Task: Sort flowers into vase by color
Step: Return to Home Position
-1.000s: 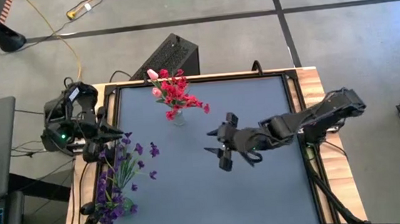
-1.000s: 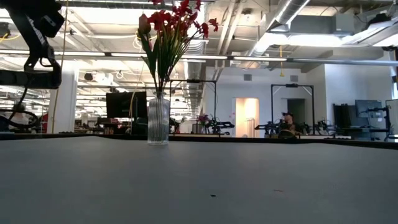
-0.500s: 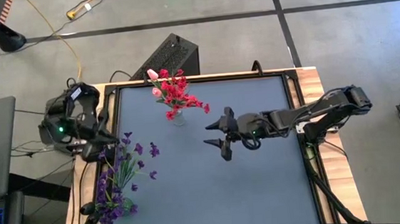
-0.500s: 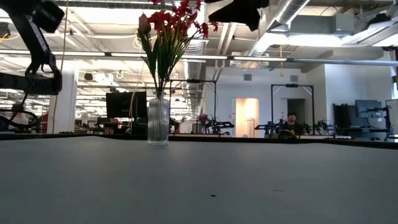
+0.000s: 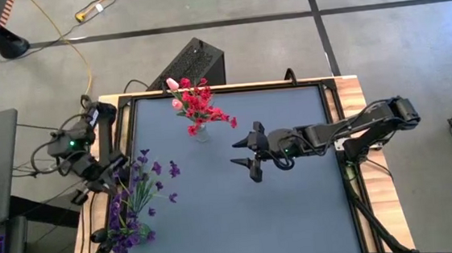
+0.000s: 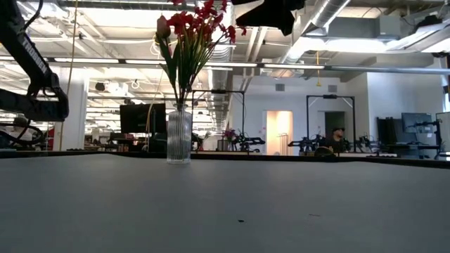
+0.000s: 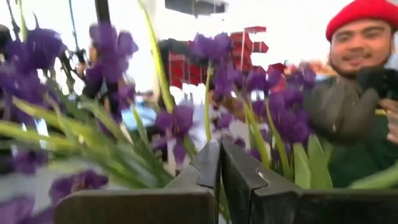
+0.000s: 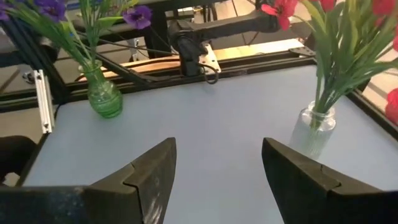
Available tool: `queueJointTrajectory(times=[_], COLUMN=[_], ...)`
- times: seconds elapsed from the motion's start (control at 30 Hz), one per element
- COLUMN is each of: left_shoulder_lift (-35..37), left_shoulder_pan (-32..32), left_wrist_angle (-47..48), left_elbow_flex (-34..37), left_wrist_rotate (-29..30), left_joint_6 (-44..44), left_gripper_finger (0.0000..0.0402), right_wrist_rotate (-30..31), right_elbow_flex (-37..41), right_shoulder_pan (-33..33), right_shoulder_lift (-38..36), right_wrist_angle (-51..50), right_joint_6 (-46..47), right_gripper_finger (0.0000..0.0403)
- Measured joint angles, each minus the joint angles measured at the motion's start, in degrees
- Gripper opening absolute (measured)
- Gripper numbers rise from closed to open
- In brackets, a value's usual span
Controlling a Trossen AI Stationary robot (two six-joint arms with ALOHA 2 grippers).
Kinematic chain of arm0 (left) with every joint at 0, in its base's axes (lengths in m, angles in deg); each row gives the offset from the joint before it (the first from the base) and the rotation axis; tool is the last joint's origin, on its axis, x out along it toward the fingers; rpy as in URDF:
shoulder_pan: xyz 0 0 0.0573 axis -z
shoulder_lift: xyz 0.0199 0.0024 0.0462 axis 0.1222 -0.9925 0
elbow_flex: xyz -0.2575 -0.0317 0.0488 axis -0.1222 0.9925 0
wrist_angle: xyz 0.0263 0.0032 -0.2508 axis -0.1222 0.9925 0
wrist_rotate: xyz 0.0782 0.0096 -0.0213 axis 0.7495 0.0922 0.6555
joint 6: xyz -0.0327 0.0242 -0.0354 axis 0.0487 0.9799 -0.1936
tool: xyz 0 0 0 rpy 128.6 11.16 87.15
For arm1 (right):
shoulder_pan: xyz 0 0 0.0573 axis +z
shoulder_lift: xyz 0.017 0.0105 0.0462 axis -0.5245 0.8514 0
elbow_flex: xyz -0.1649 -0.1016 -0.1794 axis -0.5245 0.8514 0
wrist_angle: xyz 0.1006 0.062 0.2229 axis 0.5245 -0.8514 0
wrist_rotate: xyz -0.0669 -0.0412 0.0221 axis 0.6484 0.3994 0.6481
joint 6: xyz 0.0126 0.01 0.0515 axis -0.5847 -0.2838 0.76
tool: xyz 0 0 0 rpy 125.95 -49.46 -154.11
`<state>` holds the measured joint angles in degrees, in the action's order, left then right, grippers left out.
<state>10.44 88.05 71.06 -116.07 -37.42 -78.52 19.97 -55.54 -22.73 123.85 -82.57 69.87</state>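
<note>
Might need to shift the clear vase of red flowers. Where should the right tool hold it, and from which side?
Grip the clear vase by its glass body, below the neck, coming in level from the side where the right tool hovers open. It stands upright, and the red flowers fan out above, likely blocking a top-down approach.

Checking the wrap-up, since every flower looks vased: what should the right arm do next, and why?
Probably pull the right gripper back toward its side: it hangs open and empty over the table, with red flowers in the clear vase and purple flowers in the green vase.
</note>
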Motion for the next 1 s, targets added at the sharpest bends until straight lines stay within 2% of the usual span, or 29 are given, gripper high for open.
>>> queueJointTrajectory(times=[0.17, 0.27, 0.47, 0.63, 0.77, 0.87, 1.0], left_shoulder_lift=[-0.1, -0.1, -0.1, -0.1, -0.2, -0.1, -0.1], left_shoulder_pan=[-1.4, -3.6, -10.8, -20.1, -28.8, -35.0, -41.7], left_wrist_angle=[-12.1, -14.0, -16.5, -18.8, -20.7, -21.1, -18.1], left_elbow_flex=[5.5, 7.9, 11.6, 15.6, 17.0, 16.7, 16.7], left_wrist_rotate=[3.3, 4.9, 2.4, -2.9, -11.0, -14.9, -18.2], left_joint_6=[8.0, 8.9, 6.5, 3.1, 2.7, 2.0, 0.7], left_gripper_finger=[0.0, 0.0, 0.0, 0.0, 0.0, 0.0, 0.0], right_wrist_rotate=[0.0, 0.0, 0.2, 0.4, 0.3, -1.7, -9.0], right_elbow_flex=[0.0, 0.0, 0.0, 0.9, 5.8, 10.6, 15.9], right_shoulder_pan=[-0.1, -0.1, -0.1, -0.1, -0.8, -3.1, -7.3], right_shoulder_lift=[0.0, 0.0, 0.0, 0.0, 0.0, 0.0, 0.1], right_wrist_angle=[-0.9, -0.9, -0.8, 0.3, 6.6, 13.8, 22.3], right_joint_6=[0.5, 0.4, 0.5, -1.3, -2.3, -2.5, -2.5], right_gripper_finger=[0.0265, 0.0265, 0.0265, 0.0264, 0.0252, 0.0226, 0.0173])
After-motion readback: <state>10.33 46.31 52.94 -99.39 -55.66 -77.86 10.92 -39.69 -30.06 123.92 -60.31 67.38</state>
